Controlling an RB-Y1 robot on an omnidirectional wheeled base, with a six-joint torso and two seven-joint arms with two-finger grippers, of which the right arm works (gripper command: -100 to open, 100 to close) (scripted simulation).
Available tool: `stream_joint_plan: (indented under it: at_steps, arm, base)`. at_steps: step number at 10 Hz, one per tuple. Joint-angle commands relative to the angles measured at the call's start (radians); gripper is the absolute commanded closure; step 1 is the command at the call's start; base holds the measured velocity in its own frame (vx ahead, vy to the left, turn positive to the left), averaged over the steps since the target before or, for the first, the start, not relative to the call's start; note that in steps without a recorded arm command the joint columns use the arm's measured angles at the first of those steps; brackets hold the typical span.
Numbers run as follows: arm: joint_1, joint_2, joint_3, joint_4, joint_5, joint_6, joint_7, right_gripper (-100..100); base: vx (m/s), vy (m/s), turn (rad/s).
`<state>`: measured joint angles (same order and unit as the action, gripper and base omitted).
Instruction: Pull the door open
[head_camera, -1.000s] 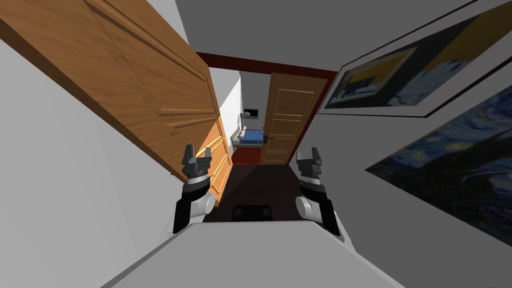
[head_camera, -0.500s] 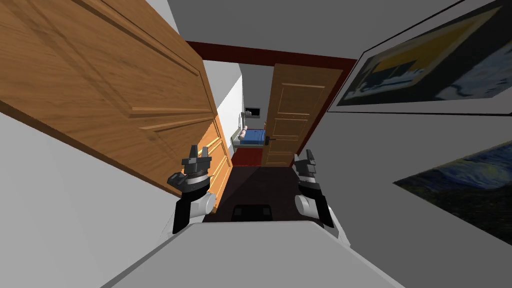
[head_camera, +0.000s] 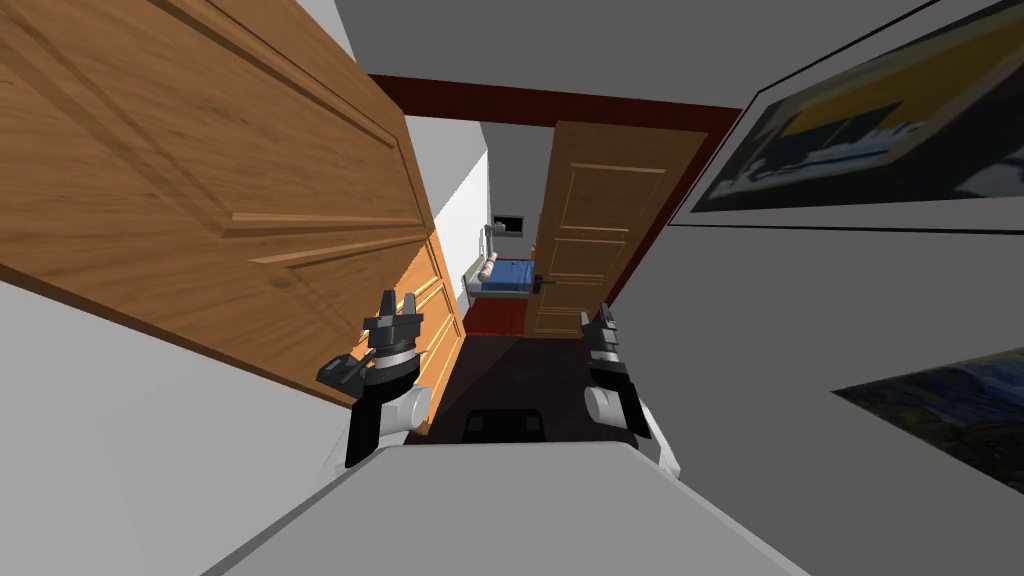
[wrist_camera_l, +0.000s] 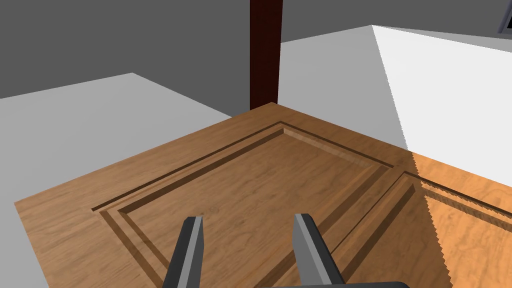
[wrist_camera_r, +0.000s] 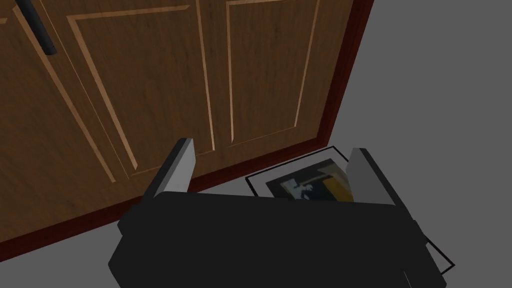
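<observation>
Dark hallway floor (head_camera: 510, 365); wooden door (head_camera: 585, 230) ahead of right claw (head_camera: 604, 318), spread wide, empty.

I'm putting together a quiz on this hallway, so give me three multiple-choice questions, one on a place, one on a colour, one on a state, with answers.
1. The large brown panelled wooden door nearest the robot stands on which side of the corridor? A the robot's left. B the robot's right. C straight ahead.
2. What colour is the frame around the far doorway? A white. B dark red. C blue.
3. The left gripper is: A open and empty. B shut on a handle. C shut on a cloth.
Answers: 1 A, the head view shows it beside the left gripper. 2 B, a dark red band tops that doorway. 3 A, its fingers stand apart over bare wood.
</observation>
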<state>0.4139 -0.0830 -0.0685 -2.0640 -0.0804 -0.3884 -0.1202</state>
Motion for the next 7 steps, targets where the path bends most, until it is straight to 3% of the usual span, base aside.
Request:
stream_joint_plan:
  at_steps: [1, 7]
  arm:
    - [-0.015, -0.011, -0.002, 0.038, -0.001, 0.009, -0.002, -100]
    - [-0.075, -0.041, -0.01, 0.177, -0.005, 0.025, -0.008, -100]
  base:
    - [0.135, -0.023, 0.063]
    - [0.1, -0.023, 0.048]
